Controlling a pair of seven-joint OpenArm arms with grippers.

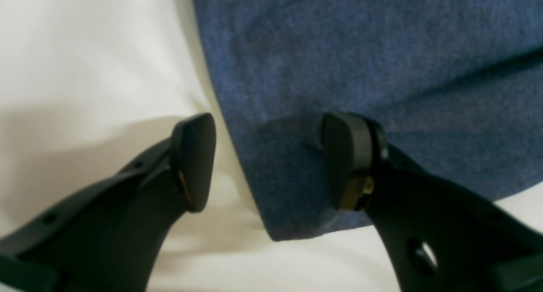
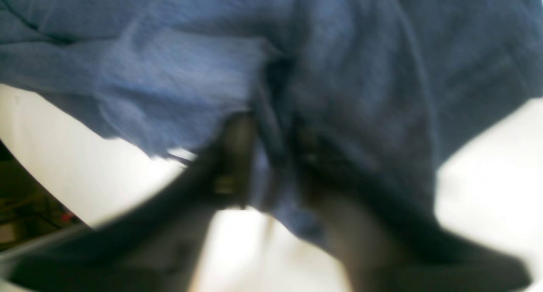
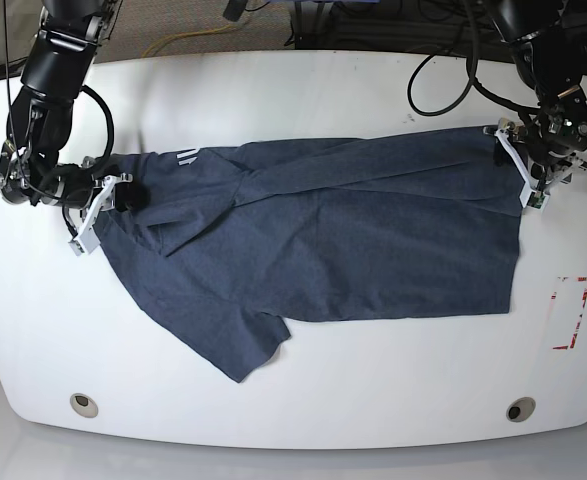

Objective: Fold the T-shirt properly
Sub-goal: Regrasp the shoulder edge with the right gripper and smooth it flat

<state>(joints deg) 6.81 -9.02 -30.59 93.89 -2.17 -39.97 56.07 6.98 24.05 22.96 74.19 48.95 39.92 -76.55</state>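
Two grippers at T-shirt (image 3: pixel 353 240) on white table (image 3: pixel 293 400): left (image 1: pixel 269 162) wide, right (image 2: pixel 271 164) pinching cloth

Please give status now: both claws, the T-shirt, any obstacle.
Left claw open, straddling hem corner. Right claw at collar end, grip unclear. T-shirt half folded. Nothing blocking.

Left pincer (image 1: pixel 267 160) at three o'clock, jaws spread wide. Right pincer (image 2: pixel 271 156) at nine o'clock, jaws slightly parted, view blurred.
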